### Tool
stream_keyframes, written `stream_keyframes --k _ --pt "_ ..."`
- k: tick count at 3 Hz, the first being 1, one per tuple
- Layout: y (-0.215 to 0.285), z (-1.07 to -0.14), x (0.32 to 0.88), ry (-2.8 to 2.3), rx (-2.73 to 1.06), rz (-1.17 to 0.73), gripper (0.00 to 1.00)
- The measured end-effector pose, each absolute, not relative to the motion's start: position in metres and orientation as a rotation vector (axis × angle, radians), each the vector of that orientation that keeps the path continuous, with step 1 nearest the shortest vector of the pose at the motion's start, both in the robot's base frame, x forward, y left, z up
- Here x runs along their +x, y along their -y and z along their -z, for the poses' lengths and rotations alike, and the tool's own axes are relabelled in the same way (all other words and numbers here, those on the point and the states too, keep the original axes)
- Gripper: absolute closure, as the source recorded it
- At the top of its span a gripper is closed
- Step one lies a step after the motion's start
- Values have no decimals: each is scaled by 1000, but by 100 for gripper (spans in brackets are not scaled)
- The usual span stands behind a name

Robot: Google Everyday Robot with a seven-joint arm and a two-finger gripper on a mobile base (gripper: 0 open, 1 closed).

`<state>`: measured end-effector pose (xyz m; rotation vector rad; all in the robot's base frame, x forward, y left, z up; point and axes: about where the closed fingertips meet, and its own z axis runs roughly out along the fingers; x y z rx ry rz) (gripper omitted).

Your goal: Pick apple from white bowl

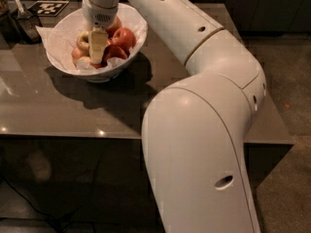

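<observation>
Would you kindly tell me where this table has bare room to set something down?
Bare: the glossy grey tabletop in front of the wide white bowl, to the near edge. Crowded: the far-left corner with dark clutter, and the bowl, where the gripper reaches among red apples.

My gripper [97, 50] is positioned above the far-left area of the glossy dark grey rectangular table [73, 106]. A plain red round apple [125, 37] lies just beside it, next to a second red apple [114, 53]. A black-and-white square marker tag [48, 7] lies flat at the far edge. A dark container [22, 25] stands beside the tag. Brown-grey floor [286, 72] borders the table.
</observation>
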<state>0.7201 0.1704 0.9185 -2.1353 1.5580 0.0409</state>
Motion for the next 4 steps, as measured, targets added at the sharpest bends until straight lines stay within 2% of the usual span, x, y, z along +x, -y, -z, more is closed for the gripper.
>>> stream_keyframes --k 2,3,4 --pt "-170 -918 720 -1558 -2135 -41 89" --pt "-170 -919 720 -1558 -2135 -41 100" --pt "-168 -925 719 -1581 -2107 -47 100"
